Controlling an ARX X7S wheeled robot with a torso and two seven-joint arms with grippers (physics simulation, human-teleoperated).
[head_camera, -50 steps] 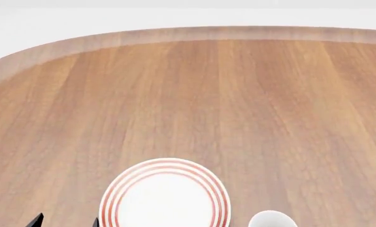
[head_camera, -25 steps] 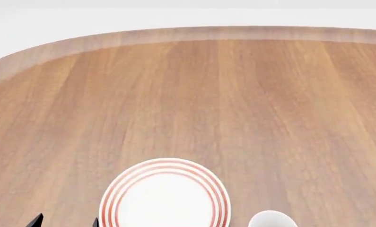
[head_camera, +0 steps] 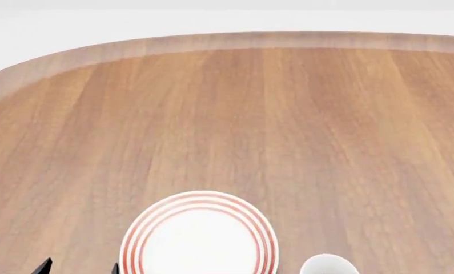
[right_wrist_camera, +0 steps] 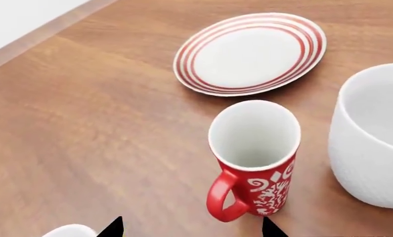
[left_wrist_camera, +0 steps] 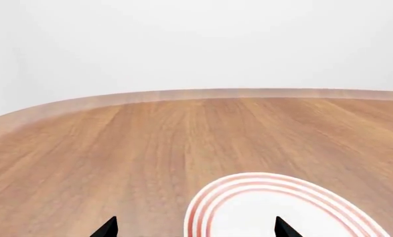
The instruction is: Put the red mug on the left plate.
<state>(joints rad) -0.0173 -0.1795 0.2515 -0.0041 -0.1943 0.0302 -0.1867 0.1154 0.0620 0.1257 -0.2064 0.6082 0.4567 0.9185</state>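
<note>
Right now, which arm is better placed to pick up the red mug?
The right. Its wrist view shows the red mug upright just ahead of its open tool, handle toward it. The left tool hovers at the left plate, with no mug in sight.

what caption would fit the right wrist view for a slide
Right gripper hovering open behind the upright red mug, with a white mug beside it and a red-ringed plate beyond.

Left tool (left_wrist_camera: 193,228) agape; right tool (right_wrist_camera: 191,228) agape
</note>
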